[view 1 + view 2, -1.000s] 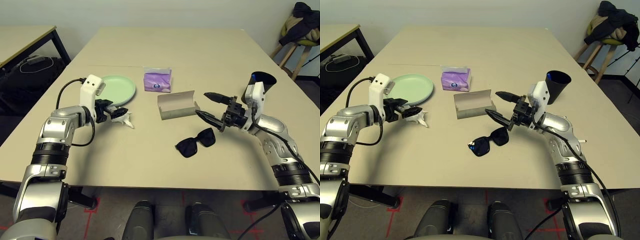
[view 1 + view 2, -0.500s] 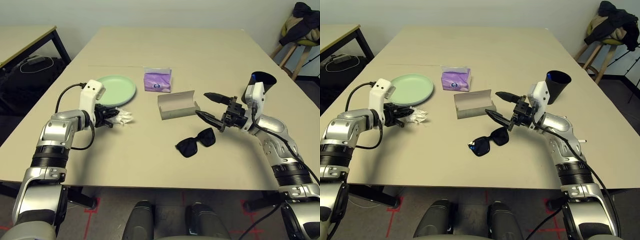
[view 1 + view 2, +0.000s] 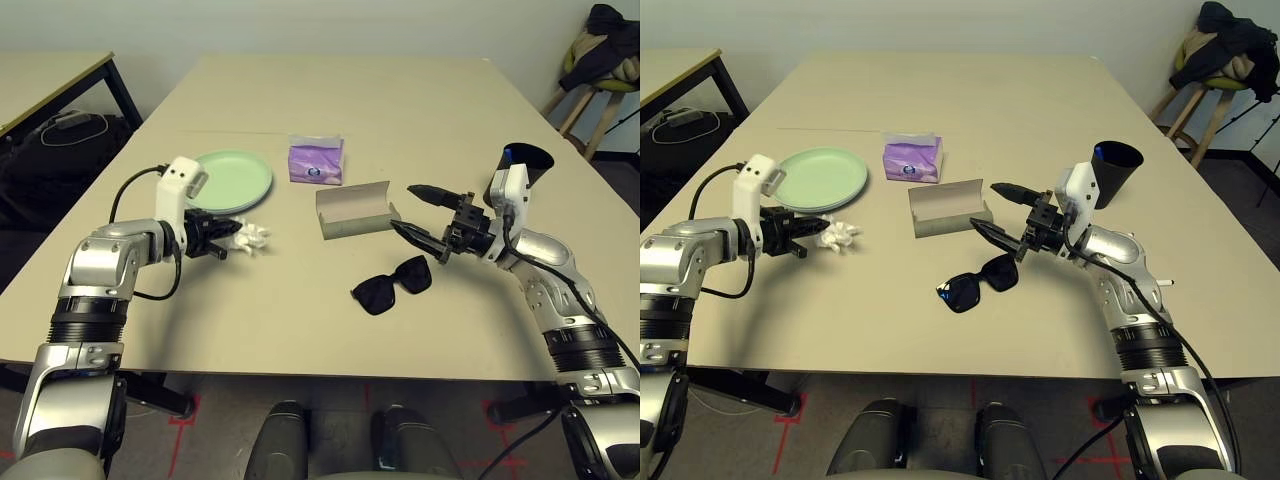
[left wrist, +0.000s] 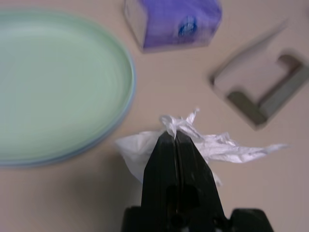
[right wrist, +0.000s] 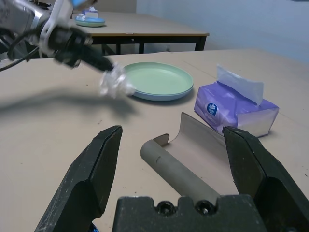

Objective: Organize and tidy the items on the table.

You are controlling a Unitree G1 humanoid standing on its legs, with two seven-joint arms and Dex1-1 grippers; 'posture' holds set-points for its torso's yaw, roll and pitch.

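My left gripper is shut on the crumpled white tissue, which it holds a little above the table, just by the near rim of the mint green plate. In the left wrist view the closed fingertips pinch the tissue. A pale blue plate rim shows under the green one. My right gripper hangs open beside the open grey glasses case, with nothing between its fingers. Black sunglasses lie in front of the case. The purple tissue pack stands behind it.
A black cup stands behind my right wrist near the table's right edge. A smaller table with black legs and a dark bag are at the far left. A stool with clothing is at the far right.
My left gripper, open around the tissue a second ago, has shut on it and raised it slightly. The right arm has not moved.
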